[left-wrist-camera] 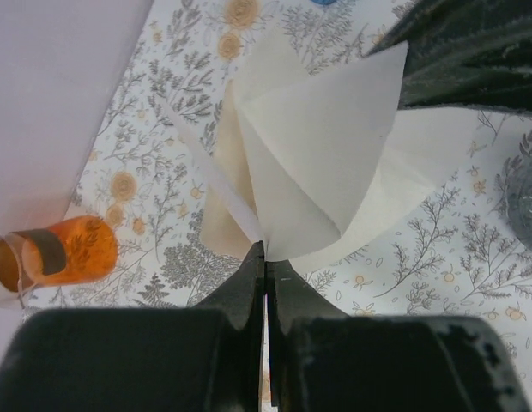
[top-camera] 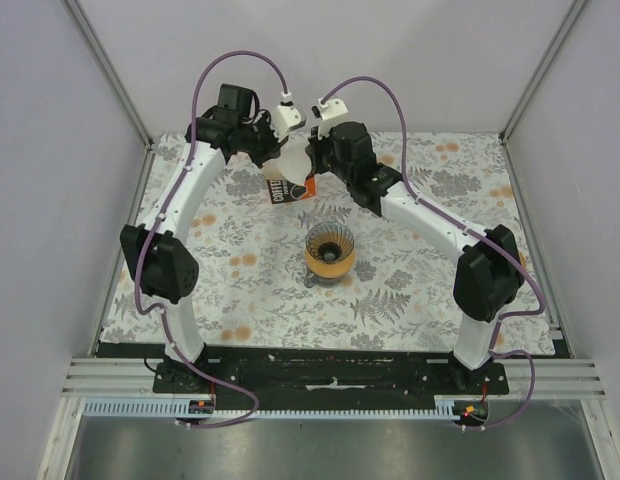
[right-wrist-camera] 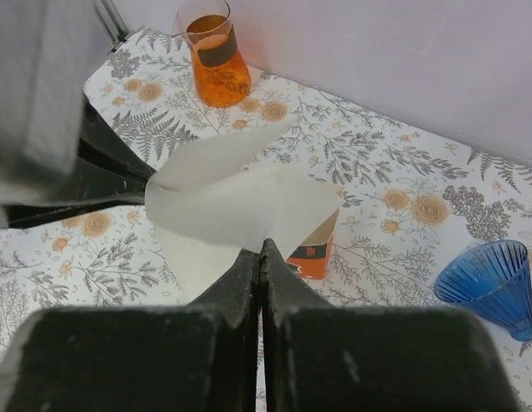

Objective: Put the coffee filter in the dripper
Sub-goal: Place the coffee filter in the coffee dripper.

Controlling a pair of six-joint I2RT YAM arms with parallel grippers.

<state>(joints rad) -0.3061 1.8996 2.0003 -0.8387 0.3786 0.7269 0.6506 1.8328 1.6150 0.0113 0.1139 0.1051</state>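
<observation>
A white paper coffee filter (left-wrist-camera: 317, 154) hangs spread between both grippers above the back of the table. My left gripper (left-wrist-camera: 266, 253) is shut on its left edge. My right gripper (right-wrist-camera: 266, 249) is shut on the opposite edge of the same filter (right-wrist-camera: 240, 202). From above, the two grippers meet at the filter (top-camera: 287, 160), the left gripper (top-camera: 275, 150) on one side and the right gripper (top-camera: 318, 160) on the other. The ribbed dripper (top-camera: 330, 250) sits on an amber vessel at the table's middle, in front of and apart from both grippers.
A brown and orange filter pack (top-camera: 290, 188) stands under the held filter. An orange glass with a dark band (right-wrist-camera: 219, 64) stands near the back wall on the left. A blue ribbed cone (right-wrist-camera: 493, 283) stands at the back right. Metal frame posts (top-camera: 110, 70) flank the floral tablecloth (top-camera: 410, 290).
</observation>
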